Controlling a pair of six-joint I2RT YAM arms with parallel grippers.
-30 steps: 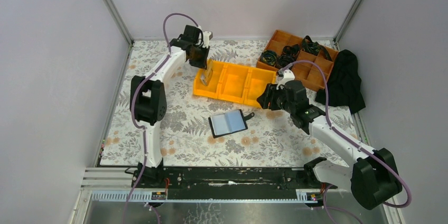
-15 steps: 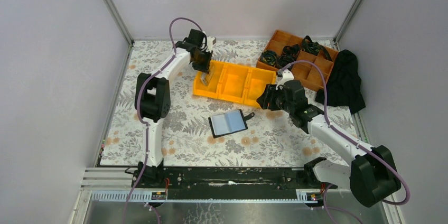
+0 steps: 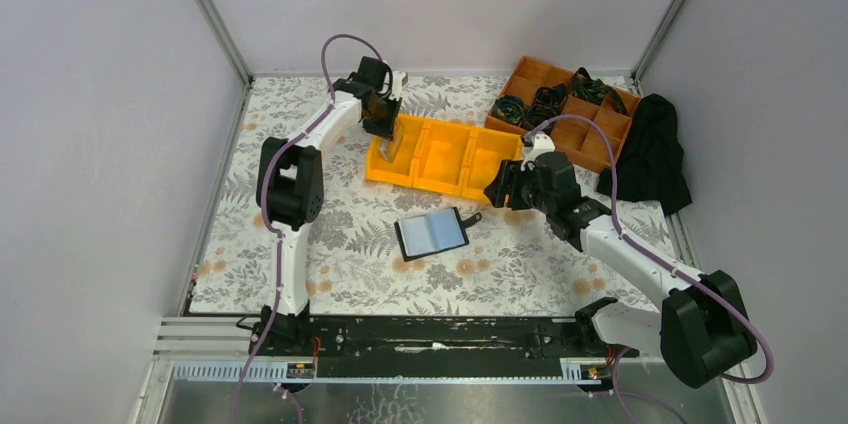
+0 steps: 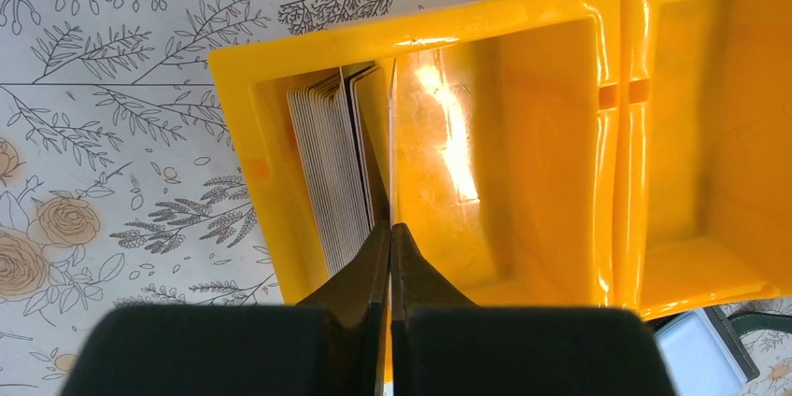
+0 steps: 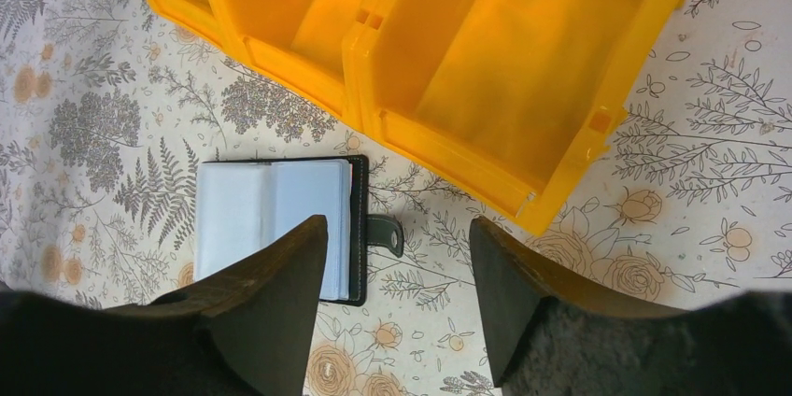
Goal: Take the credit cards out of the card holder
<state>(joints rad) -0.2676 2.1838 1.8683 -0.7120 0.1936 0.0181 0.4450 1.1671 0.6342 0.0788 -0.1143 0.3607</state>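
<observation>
Over the left compartment of the yellow bin (image 4: 420, 27), toward the far edge of the table (image 3: 330, 234), the left gripper (image 4: 390, 226) was pressed together on one credit card (image 4: 391, 134), held edge-on beside the stacked cards (image 4: 327, 172). The right gripper (image 5: 397, 228) was spread by the right compartment of the yellow bin, mid-table. Release was judged best made low, against the stack.

I read the table cover (image 3: 330, 224) as white, printed with grey line-drawn ferns and leaves and with tan roses. The bin (image 3: 440, 179) is a solid bright yellow, glossy on its inner walls. The credit cards (image 4: 327, 172) show pale grey-white edges. The card holder (image 3: 432, 234) is black with pale blue-grey sleeves. The divided tray (image 3: 598, 152) is orange-brown. The cloth (image 3: 652, 154) is plain black. The left arm (image 3: 325, 129) and right arm (image 3: 630, 254) are white with black joints, and their cables (image 3: 340, 39) are purple.
</observation>
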